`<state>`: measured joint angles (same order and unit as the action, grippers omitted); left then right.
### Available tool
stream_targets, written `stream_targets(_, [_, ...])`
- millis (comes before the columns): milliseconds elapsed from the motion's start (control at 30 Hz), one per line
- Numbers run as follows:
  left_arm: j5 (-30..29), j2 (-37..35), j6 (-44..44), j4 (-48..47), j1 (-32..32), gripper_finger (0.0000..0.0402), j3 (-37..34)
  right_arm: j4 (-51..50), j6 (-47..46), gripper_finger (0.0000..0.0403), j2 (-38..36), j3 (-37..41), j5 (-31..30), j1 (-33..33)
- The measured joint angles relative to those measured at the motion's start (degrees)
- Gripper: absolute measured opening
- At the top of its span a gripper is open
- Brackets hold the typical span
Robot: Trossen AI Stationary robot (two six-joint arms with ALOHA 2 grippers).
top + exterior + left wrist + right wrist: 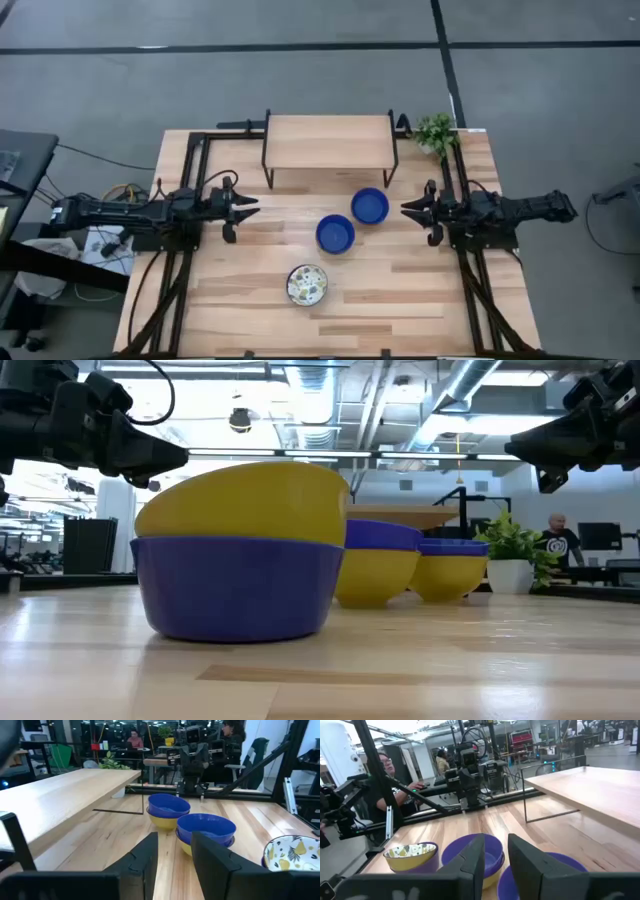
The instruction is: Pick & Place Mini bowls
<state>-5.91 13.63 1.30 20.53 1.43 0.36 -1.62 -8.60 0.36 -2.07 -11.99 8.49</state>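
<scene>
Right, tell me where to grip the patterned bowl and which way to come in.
Grip the patterned bowl by its rim, coming straight down from above with one finger inside and one outside. It sits upright and open-topped in a blue bowl, apart from both other blue bowls, so any rim section looks free; the left gripper seems slightly nearer.

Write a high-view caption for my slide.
Three stacks of mini bowls lie between the idle left end effector and right end effector.
</scene>
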Motion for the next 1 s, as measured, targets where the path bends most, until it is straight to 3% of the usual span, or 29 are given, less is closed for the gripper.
stream_targets(467, [0.0,0.0,-0.1,0.0,0.0,0.0116,3.3,0.0,0.0,0.0075,0.0,0.0,-0.1,0.0])
stream_targets(633, [0.0,0.0,0.0,-0.8,0.0,0.0116,3.5,-0.6,0.0,0.0075,2.0,-3.3,-0.2,0.0])
stream_targets(800, [0.0,0.0,0.0,-1.2,0.0,0.0116,3.5,-7.8,0.0,0.0075,10.0,-12.4,-0.2,0.0])
stream_targets(1000, [0.0,0.0,-0.1,-1.3,0.0,0.0116,3.5,-19.3,0.0,0.0075,25.4,-26.8,0.0,0.0])
